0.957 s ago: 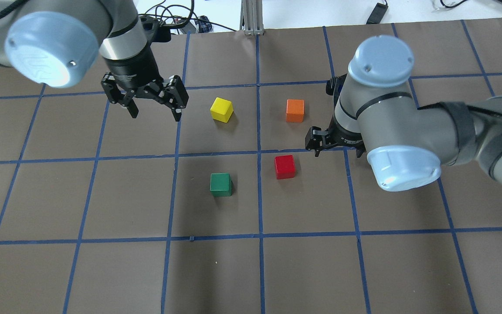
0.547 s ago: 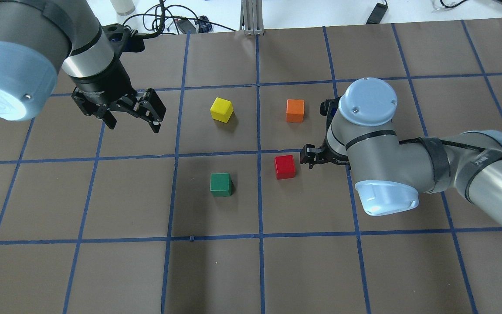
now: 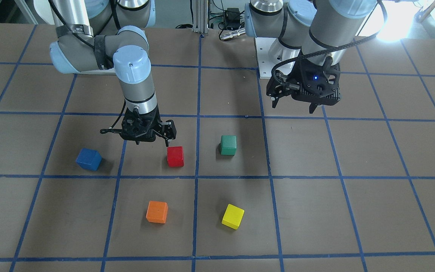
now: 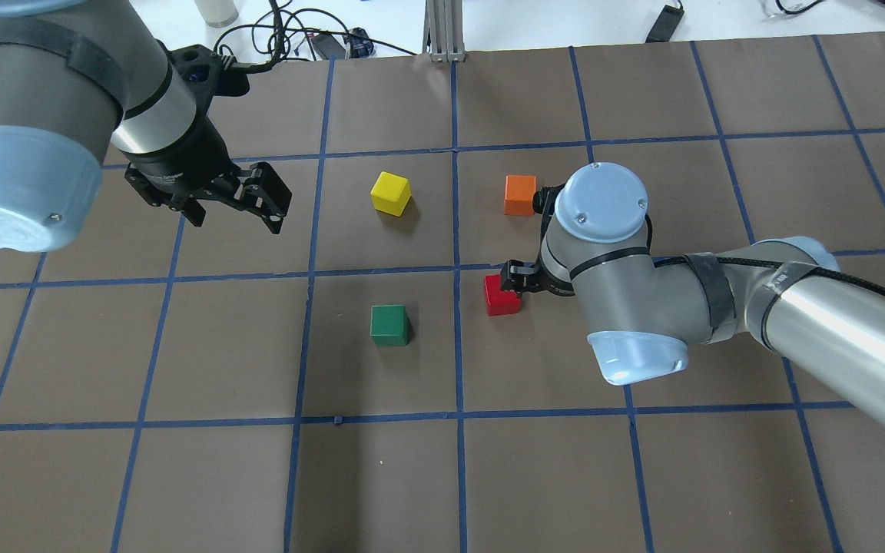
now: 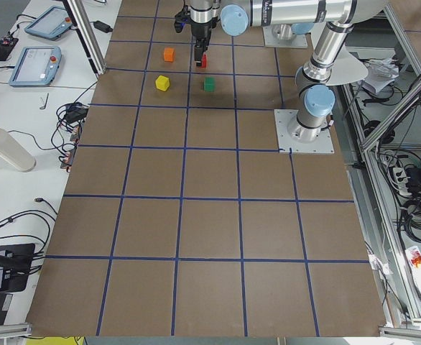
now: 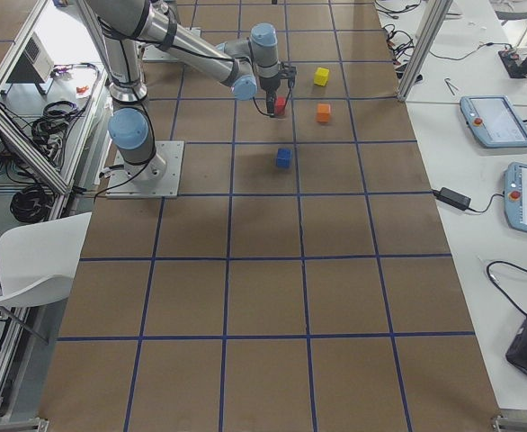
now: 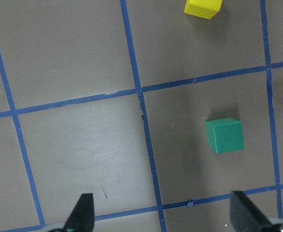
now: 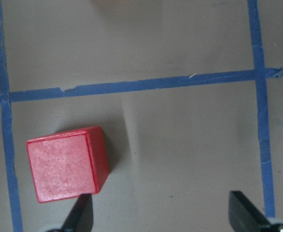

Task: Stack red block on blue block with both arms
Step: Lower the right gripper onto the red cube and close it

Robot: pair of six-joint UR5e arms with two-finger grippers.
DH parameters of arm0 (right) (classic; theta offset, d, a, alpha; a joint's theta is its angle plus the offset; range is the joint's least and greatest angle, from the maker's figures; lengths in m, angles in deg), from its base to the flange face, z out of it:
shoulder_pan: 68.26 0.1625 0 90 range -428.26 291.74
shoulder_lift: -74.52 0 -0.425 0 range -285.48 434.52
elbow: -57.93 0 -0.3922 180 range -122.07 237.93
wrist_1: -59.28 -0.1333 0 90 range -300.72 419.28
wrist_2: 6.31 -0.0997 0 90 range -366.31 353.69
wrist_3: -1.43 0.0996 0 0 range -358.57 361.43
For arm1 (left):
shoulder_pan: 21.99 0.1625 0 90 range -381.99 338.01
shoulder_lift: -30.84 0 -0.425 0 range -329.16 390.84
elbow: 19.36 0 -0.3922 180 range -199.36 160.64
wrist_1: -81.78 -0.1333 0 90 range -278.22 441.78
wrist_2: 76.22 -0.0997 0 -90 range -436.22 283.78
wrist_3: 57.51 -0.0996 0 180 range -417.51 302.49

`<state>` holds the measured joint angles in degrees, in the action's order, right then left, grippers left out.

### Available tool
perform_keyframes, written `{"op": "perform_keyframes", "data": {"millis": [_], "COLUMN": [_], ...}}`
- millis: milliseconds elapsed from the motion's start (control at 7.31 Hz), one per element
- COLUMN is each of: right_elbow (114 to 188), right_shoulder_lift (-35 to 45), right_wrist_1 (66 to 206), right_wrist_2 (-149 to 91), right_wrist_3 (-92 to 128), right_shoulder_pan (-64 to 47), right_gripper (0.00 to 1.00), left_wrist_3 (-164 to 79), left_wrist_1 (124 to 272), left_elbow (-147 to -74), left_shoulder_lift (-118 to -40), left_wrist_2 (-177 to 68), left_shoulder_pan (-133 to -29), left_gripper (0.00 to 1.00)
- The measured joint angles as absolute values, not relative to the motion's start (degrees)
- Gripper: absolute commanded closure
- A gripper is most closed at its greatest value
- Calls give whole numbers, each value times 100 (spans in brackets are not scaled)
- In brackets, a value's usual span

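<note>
The red block (image 3: 175, 156) lies on the brown mat, also in the overhead view (image 4: 500, 299). My right gripper (image 3: 151, 141) is open and hovers low just beside it. In the right wrist view the red block (image 8: 66, 164) sits by the left fingertip (image 8: 82, 212), not between the fingers. The blue block (image 3: 88, 159) lies alone one cell away on the right arm's side. In the overhead view the right arm hides it. My left gripper (image 4: 235, 215) is open, empty, and raised far from both blocks.
A green block (image 4: 389, 325) lies next to the red one. A yellow block (image 4: 391, 193) and an orange block (image 4: 519, 194) lie one row farther from the robot. Blue tape lines grid the mat.
My right arm has moved left and down towards the red block, now partly covering it from above. My left gripper has drawn away to the left. No block has moved.
</note>
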<state>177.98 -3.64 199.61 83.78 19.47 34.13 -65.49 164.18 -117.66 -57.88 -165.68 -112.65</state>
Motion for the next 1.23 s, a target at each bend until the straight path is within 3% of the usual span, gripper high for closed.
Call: {"op": "perform_keyframes", "data": {"millis": [957, 1231], "right_elbow": [17303, 17298], "right_shoulder_lift": [298, 394], "right_wrist_1": [20215, 20330], "right_wrist_2": [8131, 8182], "right_wrist_3": [2668, 2653], "right_shoulder_pan": [3900, 3911], "right_gripper": [0, 45], "left_wrist_3": [-6504, -6507], "left_wrist_1": [15870, 15869], "left_elbow": [-12044, -12041], "left_shoulder_lift": [-5754, -5752], "left_wrist_2": [-16536, -16532], "left_shoulder_pan": [-11270, -11269], "left_gripper": [0, 0]}}
